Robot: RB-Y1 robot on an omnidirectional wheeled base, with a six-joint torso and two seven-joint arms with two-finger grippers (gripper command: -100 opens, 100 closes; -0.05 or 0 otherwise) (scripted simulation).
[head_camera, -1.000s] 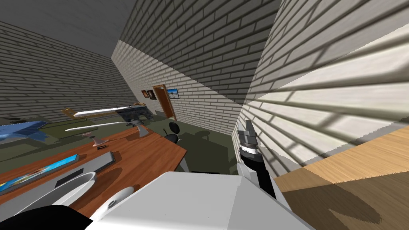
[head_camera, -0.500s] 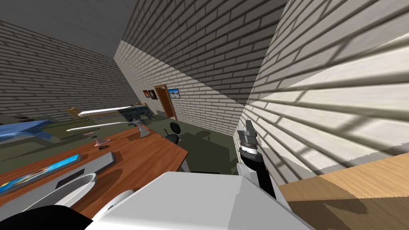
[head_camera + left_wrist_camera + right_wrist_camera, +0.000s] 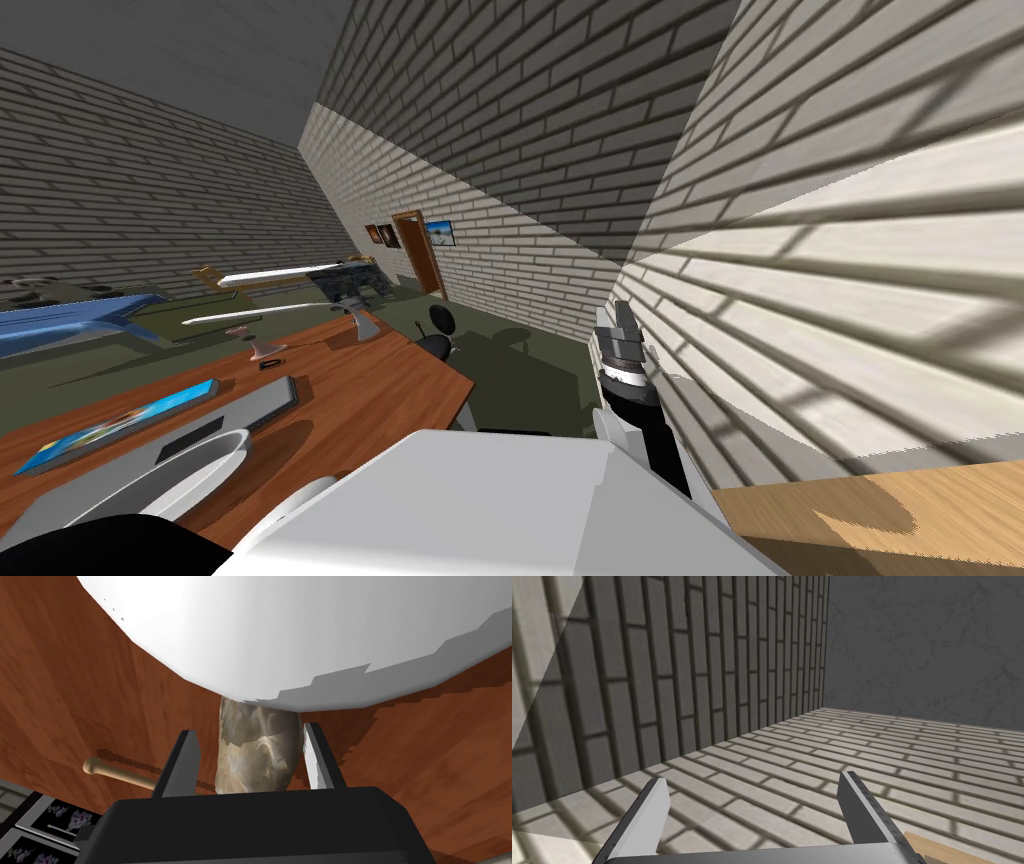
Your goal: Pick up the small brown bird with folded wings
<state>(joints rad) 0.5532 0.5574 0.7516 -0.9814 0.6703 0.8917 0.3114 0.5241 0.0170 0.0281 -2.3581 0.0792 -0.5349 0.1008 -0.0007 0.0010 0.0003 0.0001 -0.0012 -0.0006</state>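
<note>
Pale brown bird (image 3: 257,751) between open left jaws, above reddish-brown desk (image 3: 75,676), right jaws wide apart

Wooden rod (image 3: 119,774) on red-brown desk (image 3: 50,701)

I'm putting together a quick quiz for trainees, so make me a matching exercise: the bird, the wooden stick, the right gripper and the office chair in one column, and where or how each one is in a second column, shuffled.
Column one
1. bird
2. wooden stick
3. right gripper
4. office chair

Column two
A. open, facing a brick wall
B. on the floor beyond the table
C. between the fingers of the left gripper
D. lying on the red-brown table, beside the left gripper

Pairs: 1-C, 2-D, 3-A, 4-B
</note>
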